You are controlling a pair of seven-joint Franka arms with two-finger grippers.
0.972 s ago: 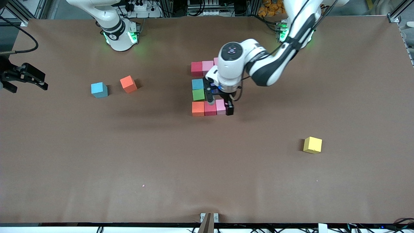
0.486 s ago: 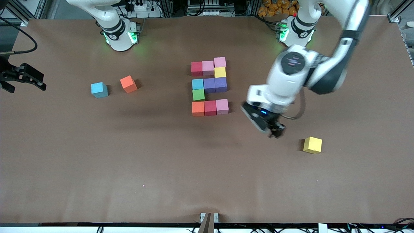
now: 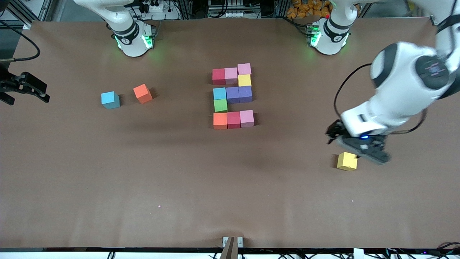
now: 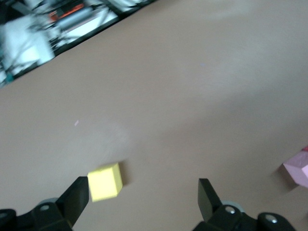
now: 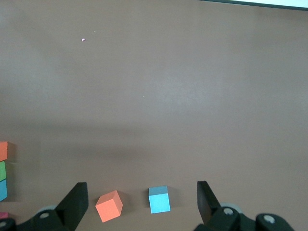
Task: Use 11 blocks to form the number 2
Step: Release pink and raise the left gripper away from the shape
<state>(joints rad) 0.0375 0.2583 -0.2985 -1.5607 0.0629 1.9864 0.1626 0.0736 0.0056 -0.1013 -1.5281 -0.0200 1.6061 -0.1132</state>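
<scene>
White left arm held high, left gripper (image 3: 359, 145) fingers spread, over loose yellow block (image 3: 347, 161) | number 2 (image 3: 233, 96) at table centre, 10 o'clock of it | right gripper (image 3: 21, 88) waits, spread, table's edge

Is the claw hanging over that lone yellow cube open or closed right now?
Open. In the wrist view the left end effector shows its two fingers spread wide apart with bare table between them, the yellow cube just inside one finger.

- Small matte yellow foam cube (image 3: 347, 161), loose near the left arm's end: one upper corner is being covered by the left gripper (image 3: 363, 147), which is showing blurred.
- Right gripper (image 3: 25, 86): its wrist is being cut off at the table's edge.
- Pink foam cube (image 4: 298, 169): being cropped in the left wrist view.
</scene>
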